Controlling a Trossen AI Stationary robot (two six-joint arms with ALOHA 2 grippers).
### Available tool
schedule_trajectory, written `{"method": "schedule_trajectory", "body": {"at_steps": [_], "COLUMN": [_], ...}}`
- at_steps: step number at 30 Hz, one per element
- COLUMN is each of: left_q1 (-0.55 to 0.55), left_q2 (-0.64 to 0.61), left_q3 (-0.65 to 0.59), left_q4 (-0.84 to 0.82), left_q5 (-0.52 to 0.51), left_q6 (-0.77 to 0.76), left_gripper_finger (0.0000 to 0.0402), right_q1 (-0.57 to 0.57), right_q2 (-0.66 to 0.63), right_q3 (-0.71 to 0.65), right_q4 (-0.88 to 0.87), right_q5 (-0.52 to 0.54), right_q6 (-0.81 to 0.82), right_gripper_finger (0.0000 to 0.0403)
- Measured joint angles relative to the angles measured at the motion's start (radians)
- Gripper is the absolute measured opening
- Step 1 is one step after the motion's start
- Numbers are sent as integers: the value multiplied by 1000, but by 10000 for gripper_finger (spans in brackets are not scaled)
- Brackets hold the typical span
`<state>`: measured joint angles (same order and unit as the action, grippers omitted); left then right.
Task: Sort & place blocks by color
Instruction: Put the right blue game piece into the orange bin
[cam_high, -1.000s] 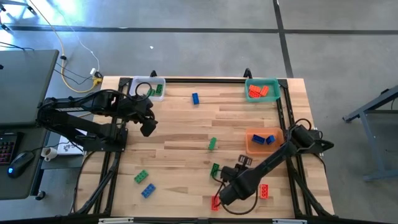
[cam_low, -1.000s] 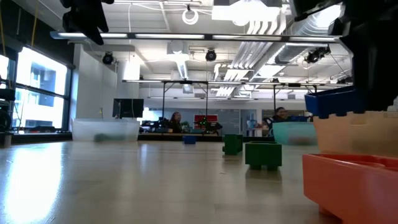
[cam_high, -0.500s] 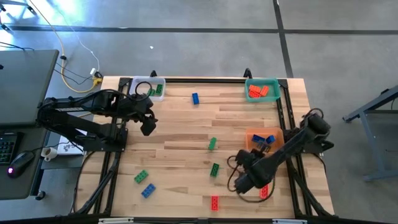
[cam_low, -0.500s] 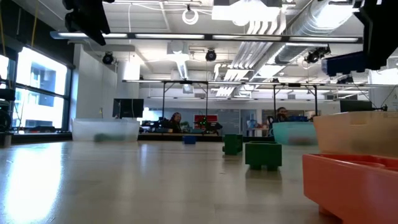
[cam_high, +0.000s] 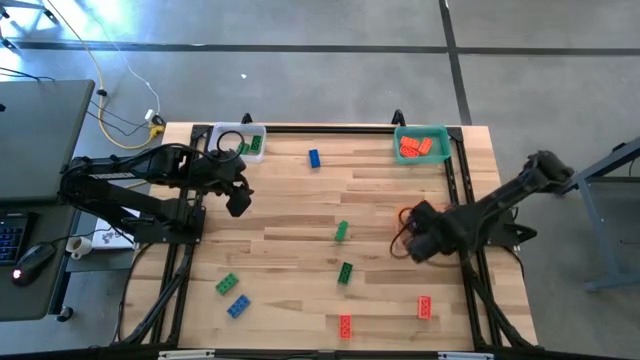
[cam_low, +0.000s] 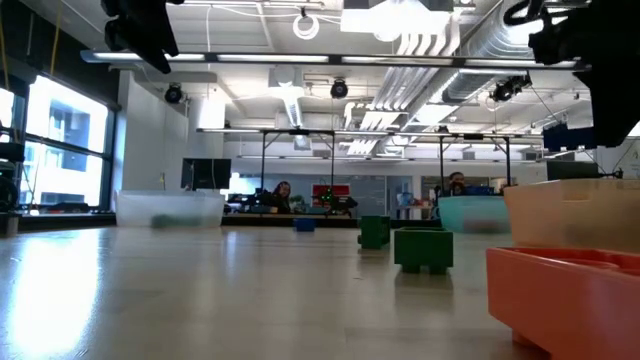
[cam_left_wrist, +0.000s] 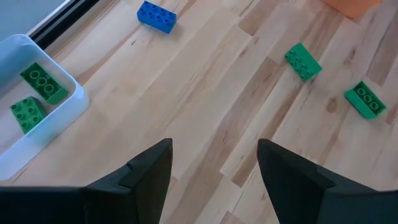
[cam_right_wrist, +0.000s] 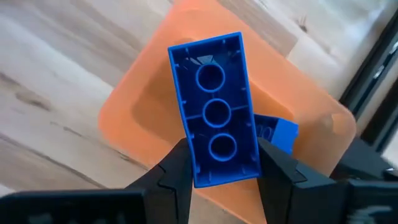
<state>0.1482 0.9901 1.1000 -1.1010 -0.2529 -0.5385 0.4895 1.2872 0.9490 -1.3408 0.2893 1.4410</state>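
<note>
Wooden table planks carry loose blocks — red, green and blue near the front edge. Farther back, the right end effector pinches a blue block over the orange tray; the left end effector hangs empty, fingers apart, by the clear tray.

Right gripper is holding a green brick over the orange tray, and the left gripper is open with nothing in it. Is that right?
Not quite: the brick is blue, not green. The right wrist view shows the right gripper shut on a blue brick over the orange tray. The rest stands: the left gripper is open with nothing in it.
</note>
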Motion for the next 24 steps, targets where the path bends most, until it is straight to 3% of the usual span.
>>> {"method": "schedule_trajectory", "body": {"at_steps": [8,15,21,24], "left_q1": [14,89,151,175], "left_q2": [0,0,0,0], "left_q3": [0,0,0,0], "left_q4": [37,201,263,268], "left_q5": [-89,-115,-118,-118], "left_q6": [62,240,382,437], "left_gripper_finger": [223,223,223,223], "right_q1": [-180,-316,-384,-399], "right_q2": [-126,-128,-128,-128], "right_q3": [-125,-184,-193,-193], "right_q4": [104,259,276,276], "right_q5": [-142,-224,-263,-305], "right_q6": [-34,-148,-166,-167], "right_gripper_finger": [113,113,114,136]}}
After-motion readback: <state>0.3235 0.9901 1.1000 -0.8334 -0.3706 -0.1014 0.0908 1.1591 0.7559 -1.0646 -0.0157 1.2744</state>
